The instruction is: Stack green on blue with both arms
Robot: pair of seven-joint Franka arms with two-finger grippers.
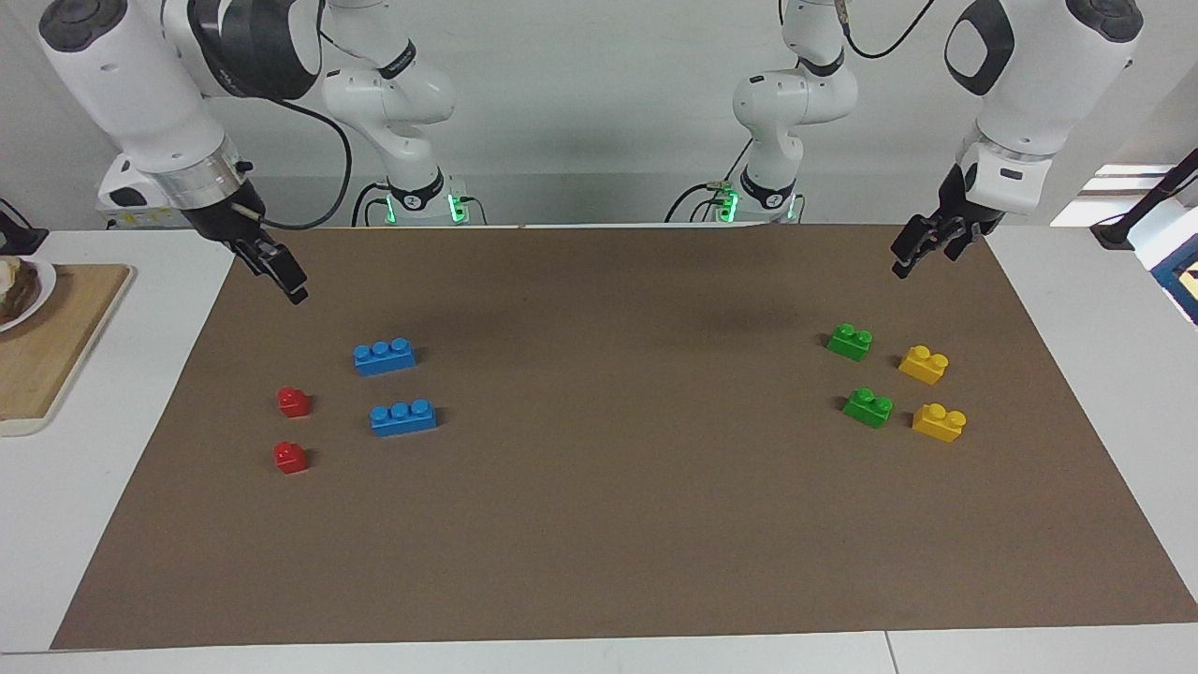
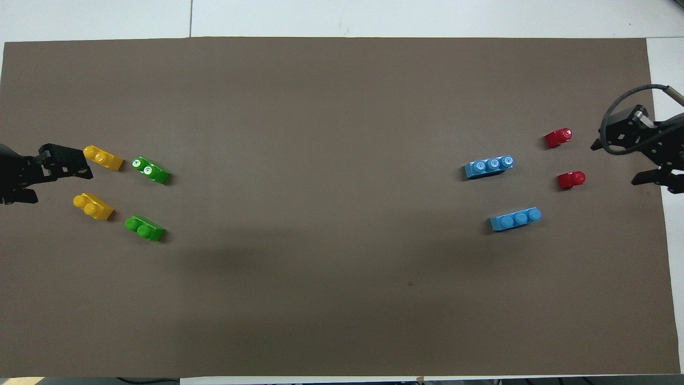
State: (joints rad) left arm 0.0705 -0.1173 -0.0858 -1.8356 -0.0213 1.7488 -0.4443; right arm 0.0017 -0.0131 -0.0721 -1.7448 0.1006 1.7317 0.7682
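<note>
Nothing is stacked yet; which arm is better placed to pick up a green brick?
Left. Its pincer hangs by the green bricks at its end; the right pincer is over the blue bricks' end.

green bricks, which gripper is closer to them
Left. The left gripper hangs above the mat's edge at the same end as the two green bricks. The right gripper is up at the other end, by the blue bricks.

the green bricks (image 1: 850, 341) (image 1: 869, 407), blue bricks (image 1: 385, 356) (image 1: 402, 417), yellow bricks (image 1: 924, 364) and red bricks (image 1: 293, 402) look like smooth, glossy plastic, with highlights on their studs. they lie on a matt brown paper-like mat (image 1: 618, 524) over a smooth white table (image 1: 56, 505). the arms have glossy white shells, the right arm (image 1: 131, 84) with a brushed metal wrist ring; a pale wooden board (image 1: 47, 360) lies at the table's edge.
</note>
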